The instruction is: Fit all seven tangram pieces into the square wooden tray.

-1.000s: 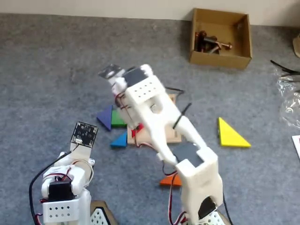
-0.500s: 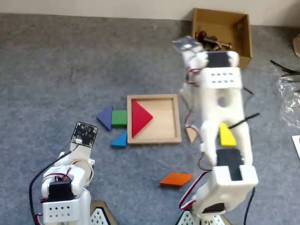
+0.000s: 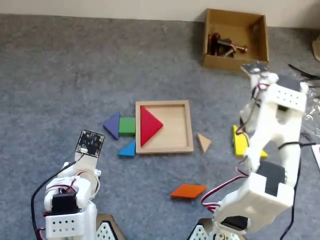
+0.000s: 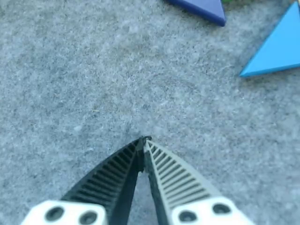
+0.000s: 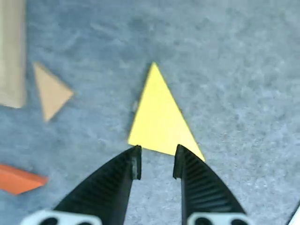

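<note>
The square wooden tray (image 3: pixel 176 126) lies mid-table with a red triangle (image 3: pixel 148 125) in its left half. Left of it sit a green square (image 3: pixel 127 126), a dark blue triangle (image 3: pixel 112 124) and a light blue triangle (image 3: pixel 128 149). A small tan triangle (image 3: pixel 203 142) and an orange parallelogram (image 3: pixel 188 191) lie right of and below the tray. My right gripper (image 5: pixel 157 161) hangs open just above the near edge of the yellow triangle (image 5: pixel 159 117), with nothing between its fingers. My left gripper (image 4: pixel 143 141) is shut over bare carpet, short of the dark blue triangle (image 4: pixel 199 7) and light blue triangle (image 4: pixel 276 44).
A cardboard box (image 3: pixel 235 40) holding small items stands at the back right. Clear plastic wrap (image 3: pixel 310 107) and cables lie at the right edge. Grey carpet covers the table. The tray's corner (image 5: pixel 11 51) and the tan triangle (image 5: pixel 49 91) lie near the yellow piece.
The right arm swung from over the tray out to the right and now hangs over the yellow triangle, leaving the red triangle in the tray. The left arm stayed still.
</note>
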Controlling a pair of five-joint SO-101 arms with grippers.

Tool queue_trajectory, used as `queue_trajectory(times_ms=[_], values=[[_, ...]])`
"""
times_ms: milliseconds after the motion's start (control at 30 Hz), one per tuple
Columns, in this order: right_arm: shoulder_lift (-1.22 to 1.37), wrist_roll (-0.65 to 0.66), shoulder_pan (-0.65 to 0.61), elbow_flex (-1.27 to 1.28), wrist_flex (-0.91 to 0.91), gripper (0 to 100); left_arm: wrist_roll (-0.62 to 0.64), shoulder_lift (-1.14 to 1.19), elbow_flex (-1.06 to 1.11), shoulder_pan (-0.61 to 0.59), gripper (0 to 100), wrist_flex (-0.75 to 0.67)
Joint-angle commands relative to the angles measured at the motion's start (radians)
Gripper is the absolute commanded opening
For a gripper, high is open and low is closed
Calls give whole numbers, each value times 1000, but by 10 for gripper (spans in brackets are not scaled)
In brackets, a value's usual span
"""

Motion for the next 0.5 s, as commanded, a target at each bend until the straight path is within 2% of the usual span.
queue_trajectory(times_ms=[0,467], values=[[-71,28,53,41,-87,115,8,-7,21,-13,14,6],[-71,54,2,67,-111,114,8,-7,21,-13,14,6]])
